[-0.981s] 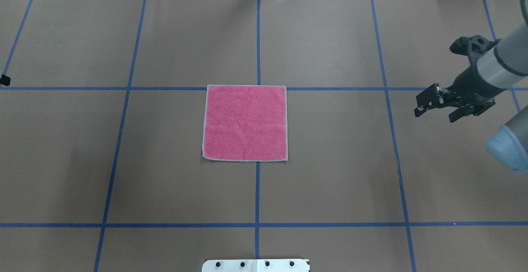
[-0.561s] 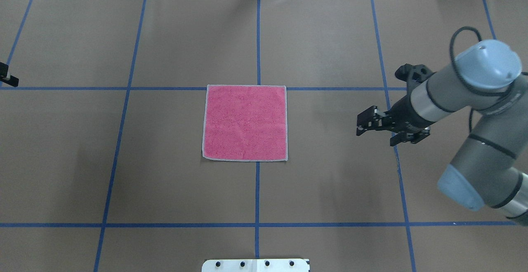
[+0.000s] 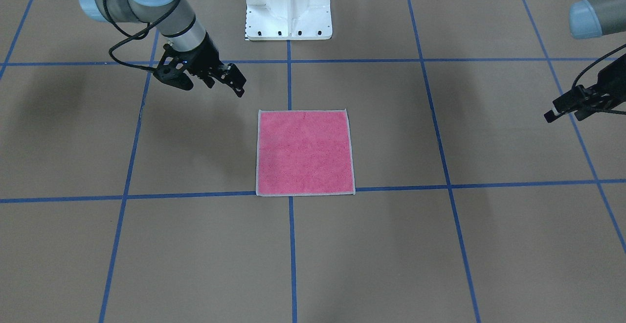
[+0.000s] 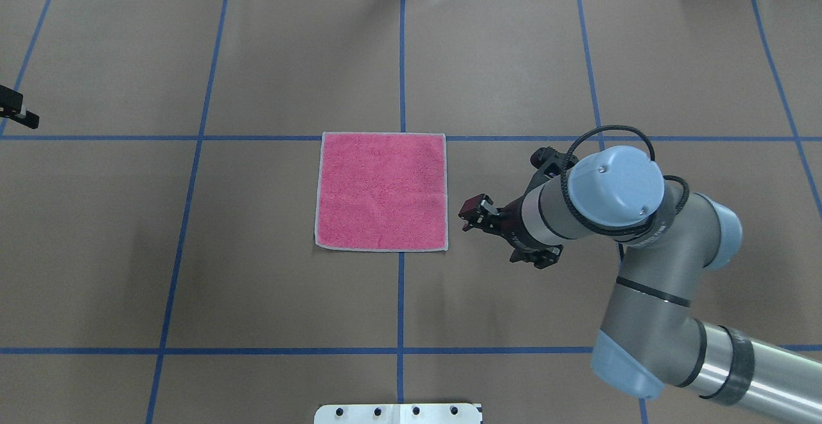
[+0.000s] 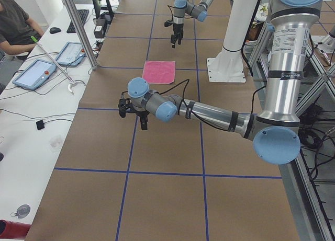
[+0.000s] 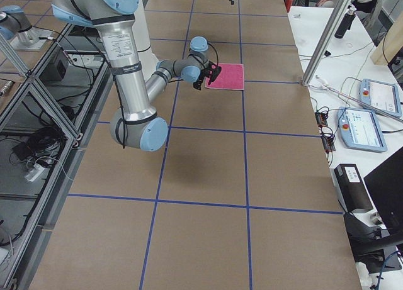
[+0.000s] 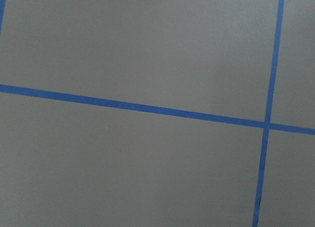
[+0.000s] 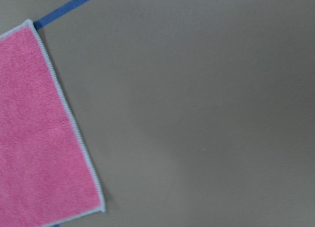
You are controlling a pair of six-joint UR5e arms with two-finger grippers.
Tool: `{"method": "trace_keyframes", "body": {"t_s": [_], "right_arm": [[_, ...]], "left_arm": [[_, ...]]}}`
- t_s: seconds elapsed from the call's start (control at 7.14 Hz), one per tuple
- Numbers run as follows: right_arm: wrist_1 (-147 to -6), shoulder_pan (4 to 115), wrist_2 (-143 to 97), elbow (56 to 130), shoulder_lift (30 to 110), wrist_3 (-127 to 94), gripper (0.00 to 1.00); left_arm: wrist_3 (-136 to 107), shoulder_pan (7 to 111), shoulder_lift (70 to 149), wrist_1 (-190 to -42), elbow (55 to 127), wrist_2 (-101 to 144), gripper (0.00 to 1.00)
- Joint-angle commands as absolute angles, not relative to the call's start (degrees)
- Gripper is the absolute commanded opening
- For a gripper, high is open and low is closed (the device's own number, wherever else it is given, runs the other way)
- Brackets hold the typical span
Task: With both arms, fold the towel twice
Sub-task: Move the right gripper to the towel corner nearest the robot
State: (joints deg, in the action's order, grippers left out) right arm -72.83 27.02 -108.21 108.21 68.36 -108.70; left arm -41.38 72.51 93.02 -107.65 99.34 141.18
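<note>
Just off towel edge, right gripper, apart

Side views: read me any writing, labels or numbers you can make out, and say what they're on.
No text can be read.
Left arm: dark print on its upright silver tube, too blurred to read.
Right arm: similar print, too small to read.
Towel and table: no writing.
</note>
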Motion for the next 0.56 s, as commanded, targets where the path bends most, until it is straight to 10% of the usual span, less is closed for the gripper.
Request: {"method": "trace_keyframes", "body": {"t_s": [0.0,0.42], "right_arm": [[-72.8,24.5,-102.7,104.2,62.9,-121.6,0.99],[-72.8,22.5,-98.6,102.6,61.3,-124.4,1.00]], "left_arm": [[-41.6,72.4,93.1,-107.7,99.5,141.2,1.00],[-41.6,72.5,93.1,-107.7,99.6,141.3,1.00]]}}
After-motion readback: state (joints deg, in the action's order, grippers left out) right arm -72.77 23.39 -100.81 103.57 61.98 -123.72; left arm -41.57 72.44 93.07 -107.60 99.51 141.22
